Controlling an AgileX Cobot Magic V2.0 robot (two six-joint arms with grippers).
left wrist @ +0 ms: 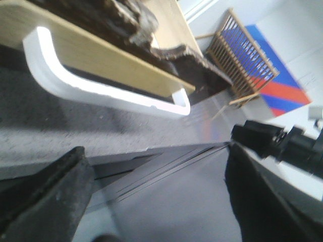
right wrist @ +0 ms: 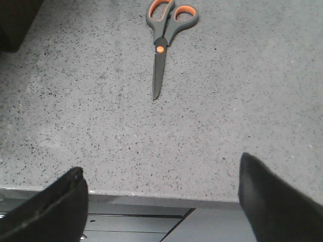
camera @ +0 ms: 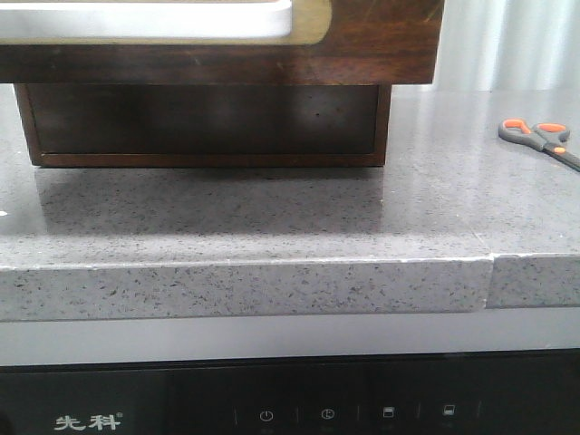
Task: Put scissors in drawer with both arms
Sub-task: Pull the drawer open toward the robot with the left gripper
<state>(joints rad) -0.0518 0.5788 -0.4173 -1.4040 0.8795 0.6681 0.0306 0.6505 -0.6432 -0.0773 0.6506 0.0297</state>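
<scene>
The scissors, with grey handles and orange-lined loops, lie flat on the grey speckled counter at the far right. In the right wrist view the scissors lie well ahead, blades closed and pointing back toward my right gripper, which is open and empty over the counter's front edge. The drawer spans the top left, a dark wood front with a white handle on a beige part, above a dark wooden box. My left gripper is open and empty, near the counter edge, with the drawer's white handle ahead. Neither gripper shows in the front view.
A seam splits the counter's front edge on the right. Below it runs a black appliance panel. In the left wrist view, a black arm part sits at the right, with a wooden rack and a blue-red mat beyond.
</scene>
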